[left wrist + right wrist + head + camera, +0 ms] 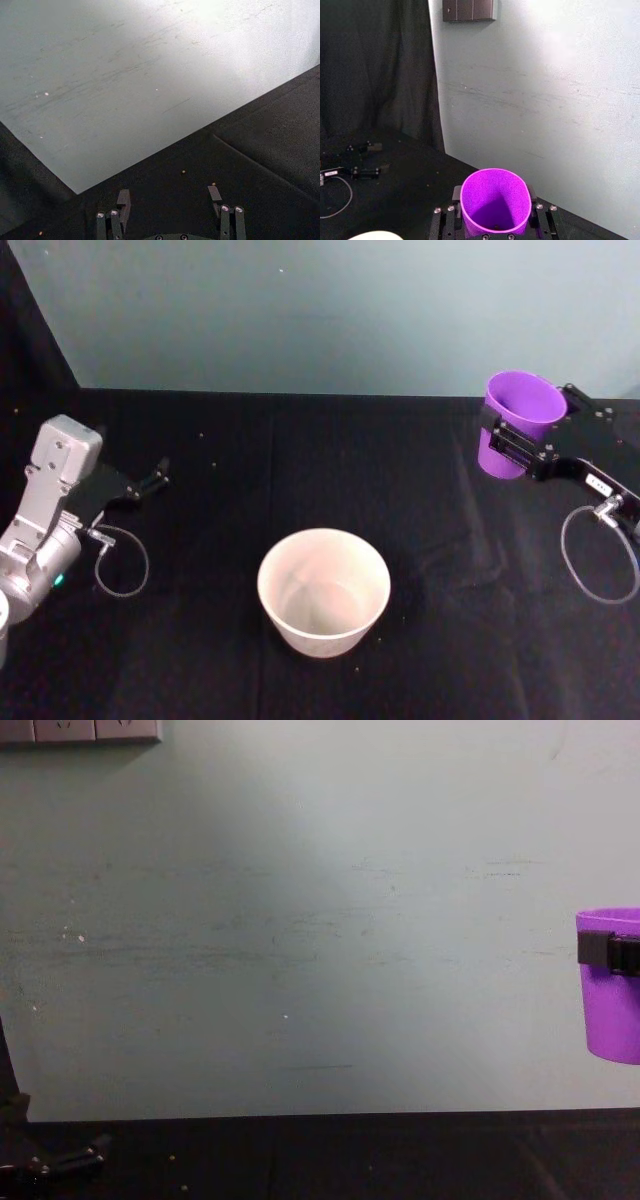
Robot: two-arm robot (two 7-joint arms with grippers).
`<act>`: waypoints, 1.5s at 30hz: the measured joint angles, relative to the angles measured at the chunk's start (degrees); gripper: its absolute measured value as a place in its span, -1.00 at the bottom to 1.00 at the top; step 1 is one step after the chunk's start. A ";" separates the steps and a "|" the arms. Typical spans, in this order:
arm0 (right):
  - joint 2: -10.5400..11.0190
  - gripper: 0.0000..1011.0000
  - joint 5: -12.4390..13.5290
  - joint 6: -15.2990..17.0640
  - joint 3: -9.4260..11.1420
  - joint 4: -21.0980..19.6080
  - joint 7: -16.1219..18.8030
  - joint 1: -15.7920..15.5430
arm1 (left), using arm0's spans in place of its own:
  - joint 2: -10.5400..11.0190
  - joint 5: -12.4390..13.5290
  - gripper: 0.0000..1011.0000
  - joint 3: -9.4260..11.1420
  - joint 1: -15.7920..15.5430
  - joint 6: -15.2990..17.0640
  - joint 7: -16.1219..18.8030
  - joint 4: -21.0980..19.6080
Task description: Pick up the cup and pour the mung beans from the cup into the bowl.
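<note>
Nearest me, the bowl [300,625] is sitting on the black table [460,650], looking empty, well apart from the right gripper [527,443], below it and off to its left. The left gripper [169,192] is idling at the far side, fingers spread, holding nothing. Farther out, the right gripper is clamping the cup [523,405] by its sides, raised off the table. I'm judging the pickup done, with carry and pour left. The cup is standing rim up, its long axis near vertical.

Table [300,460]: black cloth cover, flat, creased on right. Bowl [323,590]: cream, round, upright, front centre, standing on cloth. Small specks [183,172]: few, scattered on cloth.
</note>
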 joint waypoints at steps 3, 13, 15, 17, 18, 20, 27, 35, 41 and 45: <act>0.00 0.44 0.00 0.00 0.00 0.00 0.00 0.00 | 0.00 0.00 1.00 0.00 0.00 0.00 0.00 0.00; 0.00 0.44 0.00 0.00 0.00 0.00 -0.01 0.00 | 0.00 0.00 1.00 0.00 0.00 0.00 0.00 0.00; 0.00 0.44 0.00 0.00 0.00 0.00 0.00 0.00 | 0.00 0.01 1.00 0.00 0.00 0.00 0.00 0.00; 0.00 0.44 0.00 0.00 0.00 0.00 -0.01 0.00 | 0.00 0.00 1.00 0.00 0.00 0.00 0.00 0.00; 0.00 0.44 0.00 0.00 0.00 0.00 0.00 0.00 | 0.00 0.00 1.00 0.00 0.00 0.00 0.00 0.00; 0.00 0.44 0.00 0.00 0.00 0.00 -0.01 0.00 | 0.00 0.00 1.00 0.00 0.00 0.00 0.00 0.00; 0.00 0.44 0.00 0.00 0.00 0.00 -0.01 0.00 | 0.00 0.00 1.00 0.00 0.00 0.00 0.00 0.00; 0.01 0.44 0.00 0.00 0.00 0.00 -0.01 0.00 | 0.00 0.00 1.00 0.00 0.00 0.00 0.00 0.00; 0.00 0.44 0.00 0.00 0.00 0.00 -0.01 0.00 | 0.00 0.00 1.00 0.00 0.00 0.00 0.00 0.00; 0.00 0.44 0.00 0.00 0.00 0.00 0.00 0.00 | 0.00 0.01 1.00 0.00 0.00 0.00 0.00 0.00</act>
